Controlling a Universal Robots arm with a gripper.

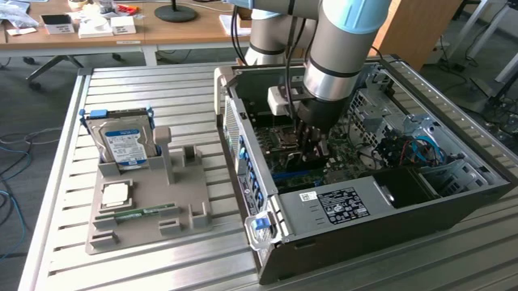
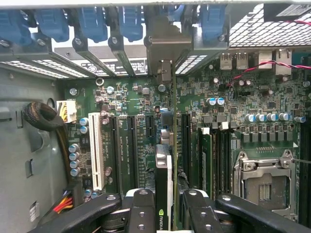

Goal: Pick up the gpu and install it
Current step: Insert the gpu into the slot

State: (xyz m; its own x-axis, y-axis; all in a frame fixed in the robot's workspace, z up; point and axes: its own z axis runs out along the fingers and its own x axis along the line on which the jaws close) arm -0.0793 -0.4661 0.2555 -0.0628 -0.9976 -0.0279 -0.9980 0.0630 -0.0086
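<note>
Gripping gpu (image 2: 164,194) edge-on over motherboard (image 2: 204,111)

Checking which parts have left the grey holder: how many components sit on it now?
3: the hard drive upright at the holder's far end, a square chip mid-holder, a green memory stick on its long edge nearer the camera. Its upright posts might hide something small.

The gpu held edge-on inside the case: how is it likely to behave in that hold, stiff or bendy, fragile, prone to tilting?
The gpu looks like a thin rigid card, so probably stiff. Pinched on its faces by the tool, it could pivot if pushed off-centre. Its exposed edge above the motherboard slots suggests it is fragile under side force.
</note>
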